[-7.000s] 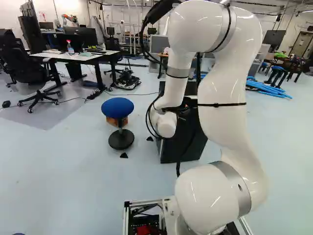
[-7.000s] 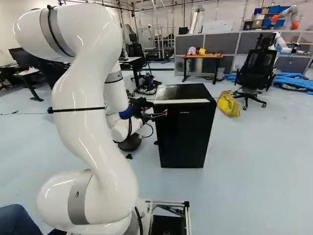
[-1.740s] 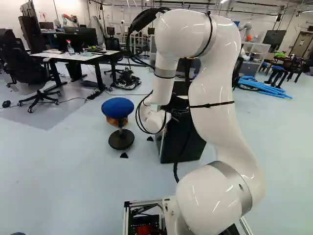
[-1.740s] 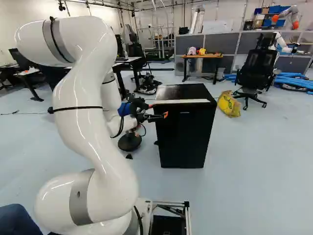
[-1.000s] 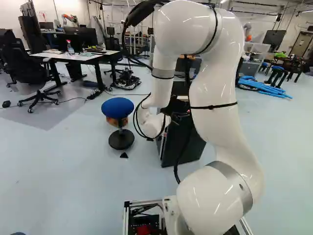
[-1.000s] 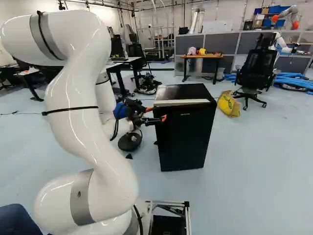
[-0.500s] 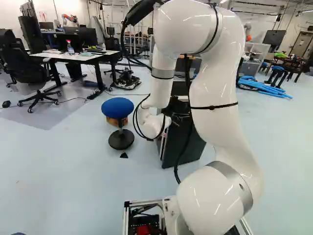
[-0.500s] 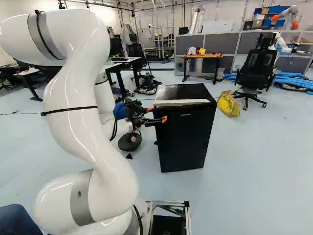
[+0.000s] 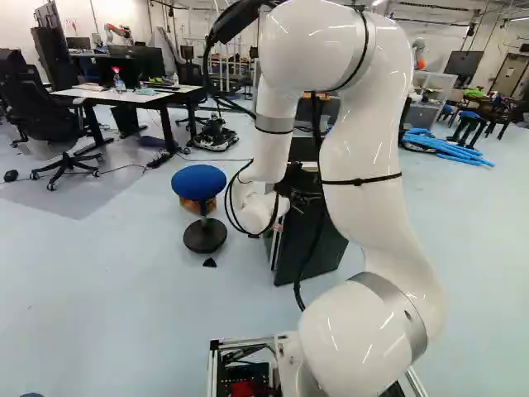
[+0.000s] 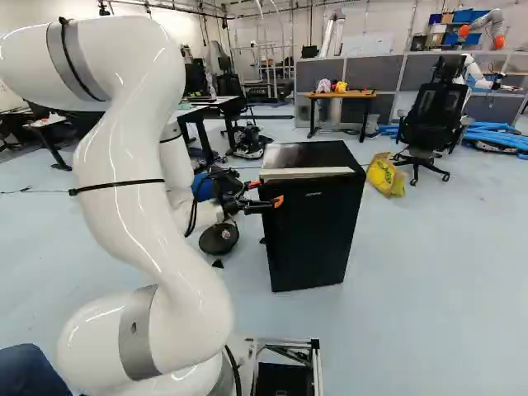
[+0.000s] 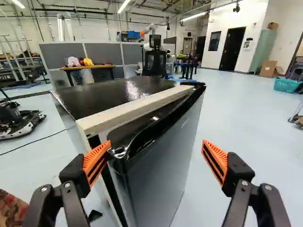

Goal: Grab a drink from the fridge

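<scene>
- Claw (image 10: 266,192): fingers spread wide; one orange pad (image 11: 96,163) at the near door edge (contact cannot be told), the other apart, off the door's front.
- Fridge (image 10: 309,239): directly ahead of claw; door (image 11: 156,175) slightly ajar, standing between claw and interior.
- Stool (image 9: 199,182): on floor, left of claw.
- Yellow bag (image 10: 385,175): on floor, right of claw, beyond fridge.
- Office chair (image 10: 433,115): farther off, behind bag.
</scene>
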### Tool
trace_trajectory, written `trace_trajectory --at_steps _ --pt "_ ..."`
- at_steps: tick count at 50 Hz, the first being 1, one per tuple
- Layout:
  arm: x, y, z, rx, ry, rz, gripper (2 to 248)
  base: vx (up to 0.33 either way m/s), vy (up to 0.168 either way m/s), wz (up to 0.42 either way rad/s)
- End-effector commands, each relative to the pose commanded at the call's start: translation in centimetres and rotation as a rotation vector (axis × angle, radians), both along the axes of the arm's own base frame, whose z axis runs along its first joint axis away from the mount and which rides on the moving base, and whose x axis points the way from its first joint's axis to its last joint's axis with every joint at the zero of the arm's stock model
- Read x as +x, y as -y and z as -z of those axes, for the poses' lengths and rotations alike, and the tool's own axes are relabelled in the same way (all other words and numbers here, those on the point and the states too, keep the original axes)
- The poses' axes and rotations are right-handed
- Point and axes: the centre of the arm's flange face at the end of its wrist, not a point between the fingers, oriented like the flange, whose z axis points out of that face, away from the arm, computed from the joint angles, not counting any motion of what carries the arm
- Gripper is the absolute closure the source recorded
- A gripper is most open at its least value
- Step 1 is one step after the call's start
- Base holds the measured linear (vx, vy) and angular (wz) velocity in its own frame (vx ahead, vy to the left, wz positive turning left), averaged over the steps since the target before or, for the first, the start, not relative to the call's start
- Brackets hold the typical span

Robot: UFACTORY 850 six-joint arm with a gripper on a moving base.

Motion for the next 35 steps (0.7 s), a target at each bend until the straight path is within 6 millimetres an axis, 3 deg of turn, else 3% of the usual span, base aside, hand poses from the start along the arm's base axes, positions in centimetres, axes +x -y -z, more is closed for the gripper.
trace_trajectory --at_steps 35 --pt "-0.84 0.7 0.02 0.002 -0.001 0.123 3 0.0 0.0 0.0"
